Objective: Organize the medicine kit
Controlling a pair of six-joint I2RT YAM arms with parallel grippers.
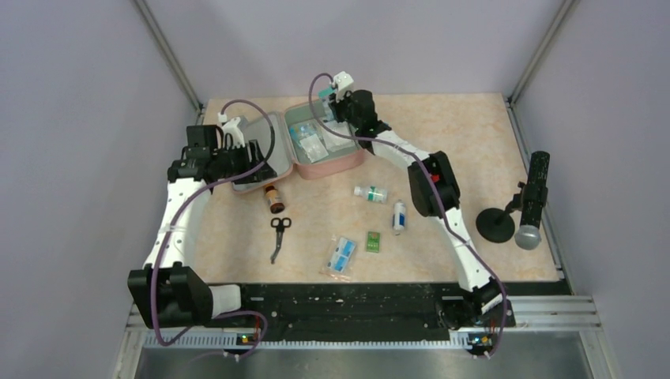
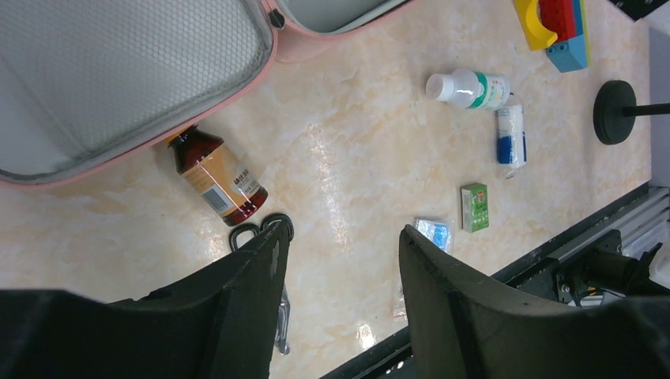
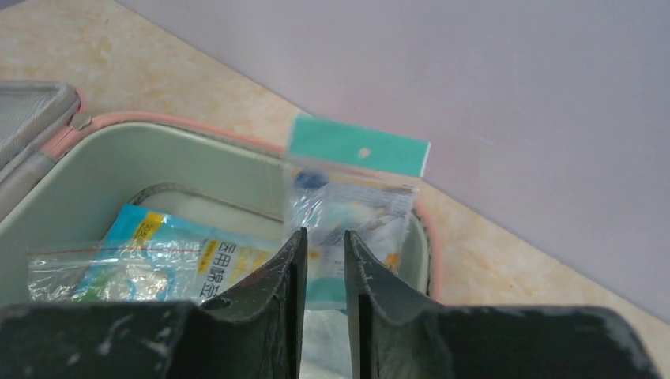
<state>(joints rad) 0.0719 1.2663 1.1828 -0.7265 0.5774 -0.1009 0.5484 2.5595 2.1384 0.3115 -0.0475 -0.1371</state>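
The pink medicine kit (image 1: 333,165) lies open at the back of the table, its mesh-lined lid (image 2: 118,71) folded out to the left. My right gripper (image 3: 324,235) hangs over the kit's grey-green tray (image 3: 158,150), its jaws a narrow gap apart. A clear packet with a green header (image 3: 355,197) stands just past the fingertips against the tray's far wall. A blue-printed packet (image 3: 158,260) lies in the tray. My left gripper (image 2: 341,237) is open and empty above the table, just in front of the lid.
In front of the kit lie a brown bottle (image 1: 273,197), scissors (image 1: 278,237), a white bottle (image 1: 370,193), a white-and-blue tube (image 1: 399,216), a green box (image 1: 373,242) and a blue packet (image 1: 341,255). A black stand (image 1: 521,209) is at the right edge.
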